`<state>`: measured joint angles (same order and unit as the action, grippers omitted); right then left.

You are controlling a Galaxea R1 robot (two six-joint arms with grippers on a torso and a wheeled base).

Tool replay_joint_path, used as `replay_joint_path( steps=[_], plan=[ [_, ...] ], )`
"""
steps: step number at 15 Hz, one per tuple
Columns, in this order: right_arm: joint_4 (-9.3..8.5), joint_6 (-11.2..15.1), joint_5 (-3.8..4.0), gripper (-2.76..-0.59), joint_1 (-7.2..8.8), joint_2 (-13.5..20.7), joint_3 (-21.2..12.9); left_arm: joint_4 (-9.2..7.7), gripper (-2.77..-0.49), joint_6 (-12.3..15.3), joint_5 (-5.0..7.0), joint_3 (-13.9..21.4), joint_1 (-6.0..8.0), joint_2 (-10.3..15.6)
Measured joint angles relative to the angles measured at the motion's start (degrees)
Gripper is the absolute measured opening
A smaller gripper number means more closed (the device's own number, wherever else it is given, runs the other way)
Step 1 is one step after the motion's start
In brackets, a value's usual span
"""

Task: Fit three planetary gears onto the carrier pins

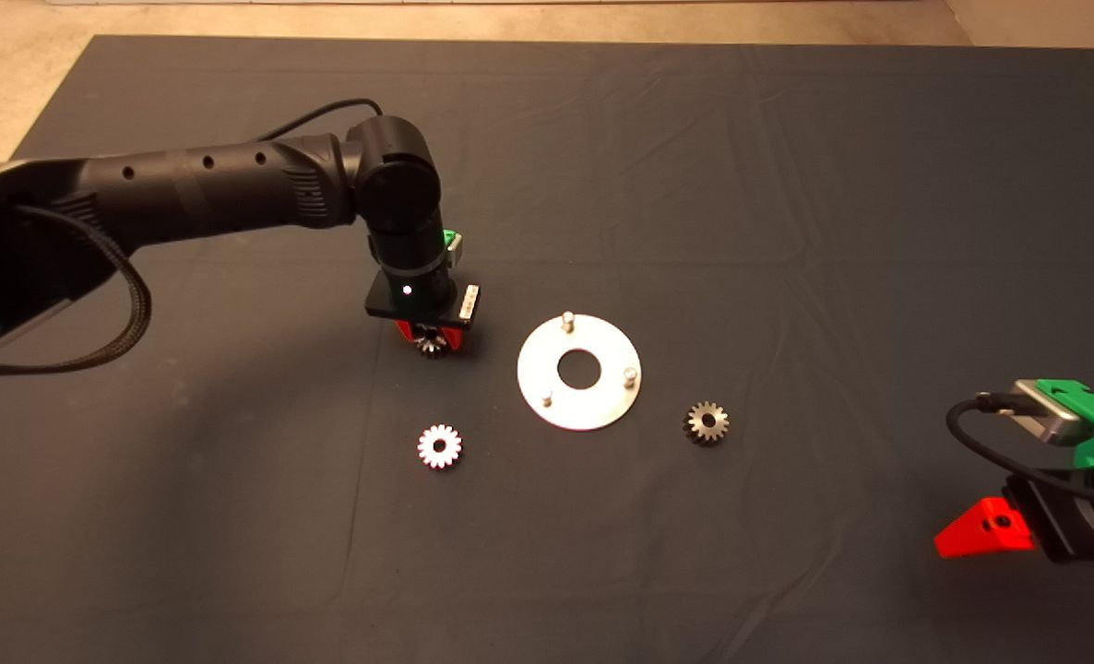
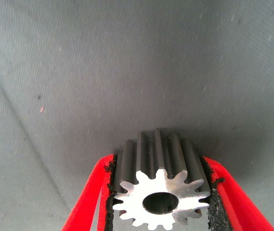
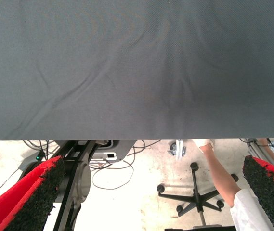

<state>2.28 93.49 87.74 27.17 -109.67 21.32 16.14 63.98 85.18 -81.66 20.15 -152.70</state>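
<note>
I see a dark grey, creased mat (image 1: 787, 166) covering the desk. Pale floor (image 1: 40, 55) shows beyond its far edge. In the right wrist view, past the mat's edge, stand a black wheeled chair base (image 3: 194, 197), loose cables (image 3: 112, 175), and a person's leg (image 3: 221, 175).

Mat (image 1: 787, 184): dark grey cloth with soft creases, covering nearly the whole head view
Mat edges: far edge runs along 12 o'clock, with a slanted corner at 10 o'clock
Floor (image 1: 12, 83): pale beige, speckled, showing past the mat at 10 to 12 o'clock
Light: a brighter pool at the mat's centre, dimmer toward the corners
Beyond the mat, right wrist view: light floor (image 3: 141, 202) with loose cables (image 3: 110, 168)
Furniture: a black wheeled chair base (image 3: 194, 195) standing on that floor
Person: a leg (image 3: 221, 180) beside the chair base
</note>
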Motion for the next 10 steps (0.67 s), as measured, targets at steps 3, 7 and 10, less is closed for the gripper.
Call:
replay_joint_path(
  steps=[3,7,10],
  plan=[
    [0.01,0.02,-0.02,-0.60,0.00,0.00,0.00,-0.05,-2.29,-0.63,0.79,0.35,0.00,0.02],
    [0.01,0.00,0.00,-0.60,0.00,0.00,0.00,-0.63,-2.30,-2.18,0.90,3.21,0.44,-0.50],
    [0.02,0.00,0.00,-0.60,0.00,0.00,0.00,-0.62,-2.30,-2.19,1.45,4.73,2.74,-2.67]
  ],
)
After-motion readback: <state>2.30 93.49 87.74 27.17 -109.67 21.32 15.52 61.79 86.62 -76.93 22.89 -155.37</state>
